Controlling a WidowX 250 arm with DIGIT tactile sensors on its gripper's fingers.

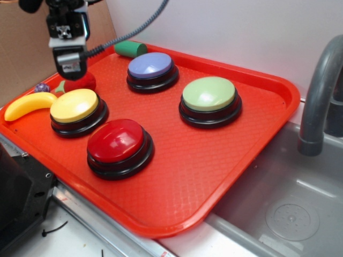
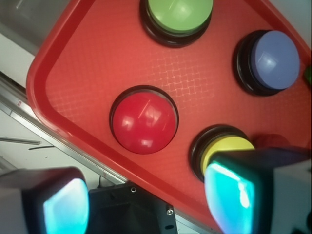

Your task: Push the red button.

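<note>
Exterior view: the jaws (image 1: pixel 69 68) hang high above the tray's (image 1: pixel 225 176) front left edge; the red button (image 1: pixel 119 145) sits lower, further in on the tray. Wrist view: jaws spread wide, nothing between; red button (image 2: pixel 144 120) lies ahead, between them

No text, label or number is readable.

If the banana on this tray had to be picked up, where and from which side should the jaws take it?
Grip the banana across its thick middle, coming from above. It lies flat at the tray's left rim, curved, with narrow ends. The jaws should span its narrow width. The yellow button sits close to its right end, so staying mid-body looks safest.
</note>
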